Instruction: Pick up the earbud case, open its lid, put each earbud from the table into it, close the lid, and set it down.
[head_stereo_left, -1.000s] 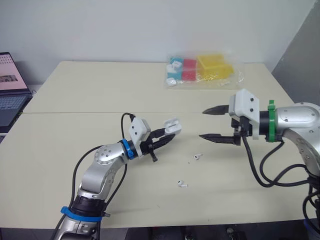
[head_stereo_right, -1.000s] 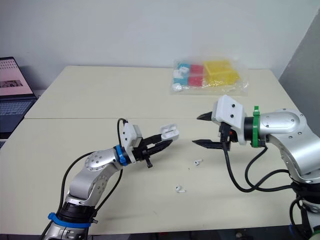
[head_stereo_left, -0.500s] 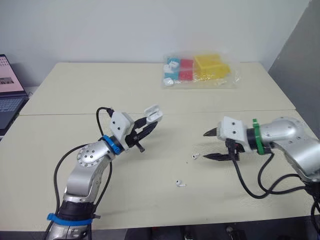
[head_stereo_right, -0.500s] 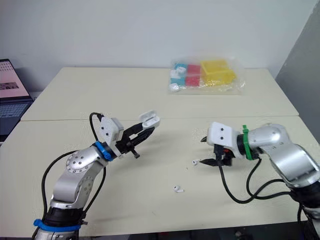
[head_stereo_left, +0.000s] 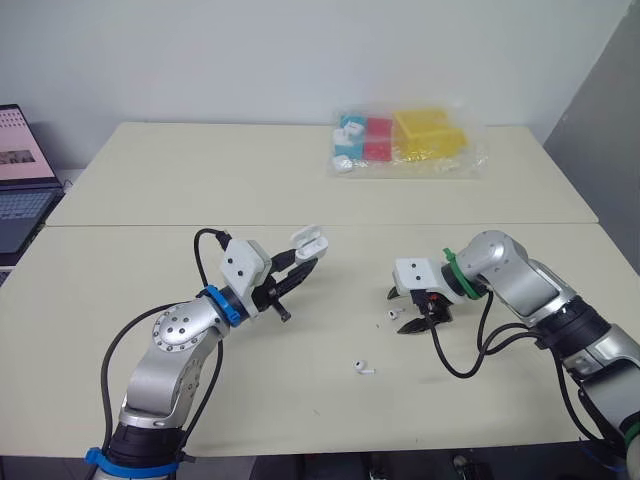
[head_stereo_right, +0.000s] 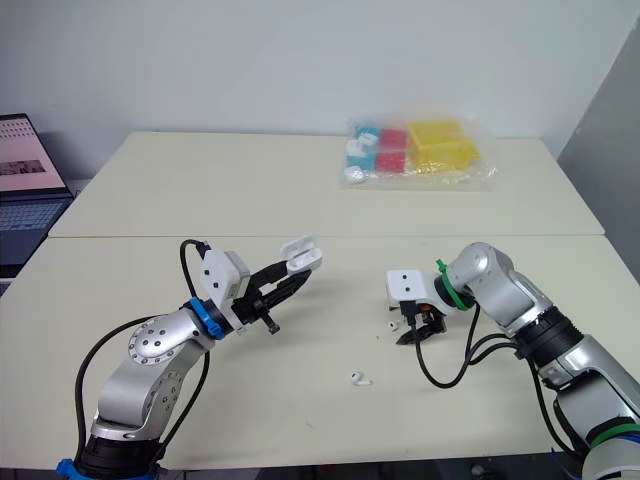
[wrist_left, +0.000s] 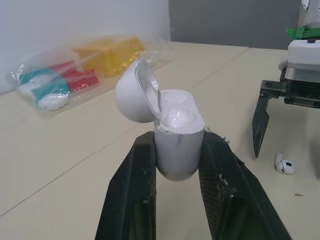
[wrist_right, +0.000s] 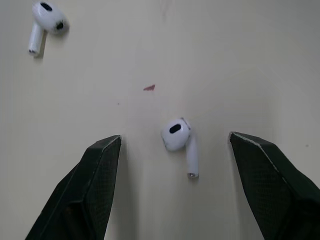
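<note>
Cream table, with a seam across it, runs under everything. Off it, the case stands upright, clamped at its lower half between the left gripper's 2 fingers, with the lid swung back and open. Well to its right, the right gripper is low at the table with its fingers spread wide, 1 on each side of an earbud that lies flat between them and touches neither. The 2nd earbud lies apart, nearer the front edge.

Likely trouble: the bud is small, smooth and rounded, so the closing fingers may catch only the bulb and squirt it away, or scrape the table and skid it. Pressing a bud into the case could also tip it in that low clamp, or knock the lid shut.

Further out, a clear bag of coloured pieces sits near the far edge. A laptop is off the table's left end, and a plain pale wall stands behind.
</note>
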